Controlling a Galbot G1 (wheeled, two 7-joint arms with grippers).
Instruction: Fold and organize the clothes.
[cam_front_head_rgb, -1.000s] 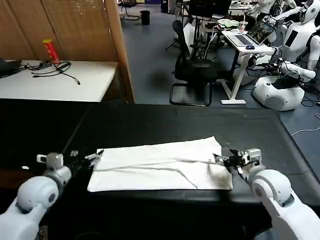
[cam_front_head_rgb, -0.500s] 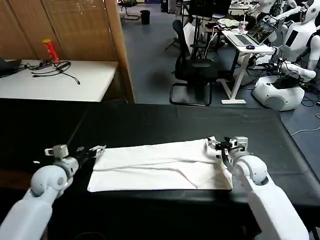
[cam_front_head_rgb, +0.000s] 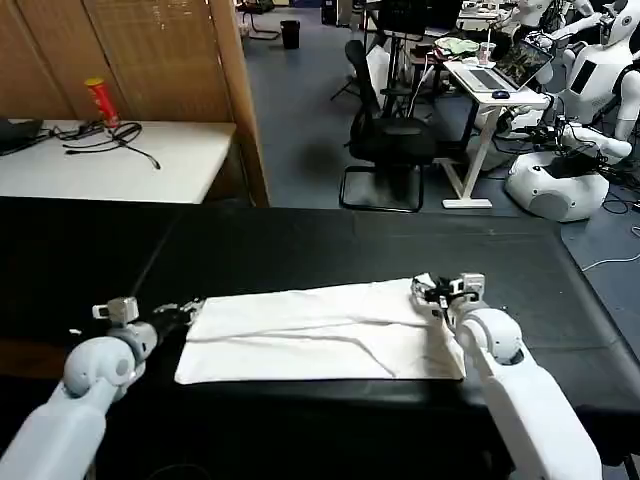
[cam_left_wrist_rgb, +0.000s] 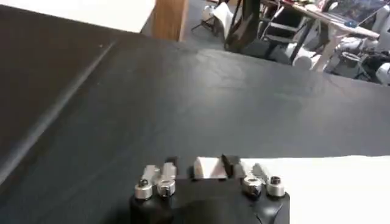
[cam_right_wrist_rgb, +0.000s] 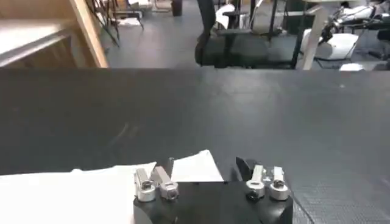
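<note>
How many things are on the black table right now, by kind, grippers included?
White T-shirt, folded flat: 1
Grippers: 2, the left gripper at the shirt's far left corner and the right gripper at its far right corner
Total: 3

Left gripper (cam_front_head_rgb: 182, 312) and right gripper (cam_front_head_rgb: 428, 291) low, fingers parted.
</note>
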